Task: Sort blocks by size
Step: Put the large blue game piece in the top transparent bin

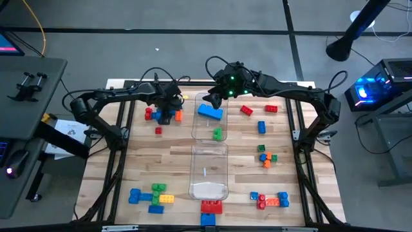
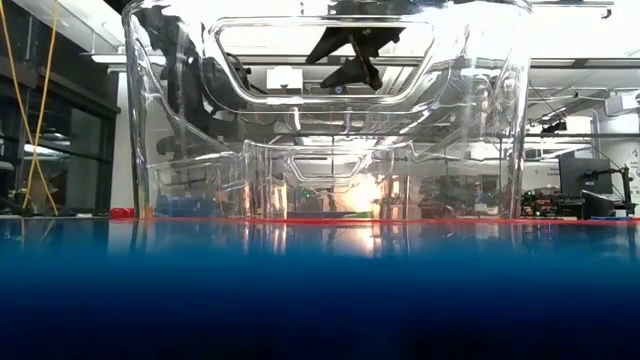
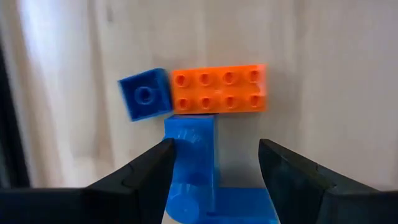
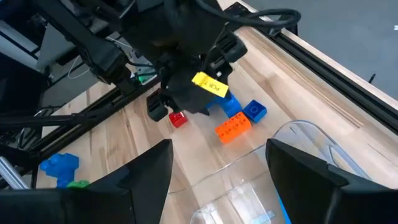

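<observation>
Left gripper [image 3: 214, 180] hovering spread over a light-blue block [image 3: 191, 165].
The block is lying off-centre between its fingers, touching the orange block [image 3: 219, 88]; right gripper [image 4: 217, 186] is waiting released.

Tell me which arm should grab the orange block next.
Left. Its open gripper hangs right over a blue block, beside the orange block. The right gripper is open over the far bin.

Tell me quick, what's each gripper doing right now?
Left gripper: open, fingers above a blue block, not clamped.
Right gripper: open, empty, above the far bin.
</observation>
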`<act>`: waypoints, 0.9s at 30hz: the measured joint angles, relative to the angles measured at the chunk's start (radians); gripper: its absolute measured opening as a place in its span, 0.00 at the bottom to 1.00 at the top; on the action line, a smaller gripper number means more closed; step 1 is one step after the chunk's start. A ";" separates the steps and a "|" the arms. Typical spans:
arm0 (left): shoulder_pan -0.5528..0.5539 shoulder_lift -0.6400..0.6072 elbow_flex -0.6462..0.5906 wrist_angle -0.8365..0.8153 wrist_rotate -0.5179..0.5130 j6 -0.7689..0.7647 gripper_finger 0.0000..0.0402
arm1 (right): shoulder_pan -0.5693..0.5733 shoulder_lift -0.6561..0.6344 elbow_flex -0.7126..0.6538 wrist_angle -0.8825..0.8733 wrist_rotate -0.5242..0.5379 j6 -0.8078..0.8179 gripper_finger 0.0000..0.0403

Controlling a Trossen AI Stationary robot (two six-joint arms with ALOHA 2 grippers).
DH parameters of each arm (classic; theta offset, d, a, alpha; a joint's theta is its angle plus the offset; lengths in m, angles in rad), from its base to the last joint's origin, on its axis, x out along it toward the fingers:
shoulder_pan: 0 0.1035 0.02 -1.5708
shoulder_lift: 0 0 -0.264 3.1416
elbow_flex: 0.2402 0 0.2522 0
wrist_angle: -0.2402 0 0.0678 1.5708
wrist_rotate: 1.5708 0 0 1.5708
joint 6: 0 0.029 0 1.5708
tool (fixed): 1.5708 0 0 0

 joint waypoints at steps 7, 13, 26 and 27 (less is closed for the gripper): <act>0.007 -0.050 -0.006 -0.027 -0.060 0.009 0.56 | 0.000 0.000 -0.001 0.000 0.003 0.000 0.63; 0.045 -0.104 -0.005 0.033 -0.065 0.022 0.56 | 0.000 0.000 -0.002 0.000 0.005 0.000 0.63; 0.113 0.037 -0.004 0.003 -0.020 0.148 0.56 | 0.000 0.000 -0.002 0.000 0.005 0.000 0.63; 0.113 0.053 -0.004 -0.009 -0.015 0.148 0.56 | 0.000 0.000 -0.002 0.000 0.005 0.000 0.63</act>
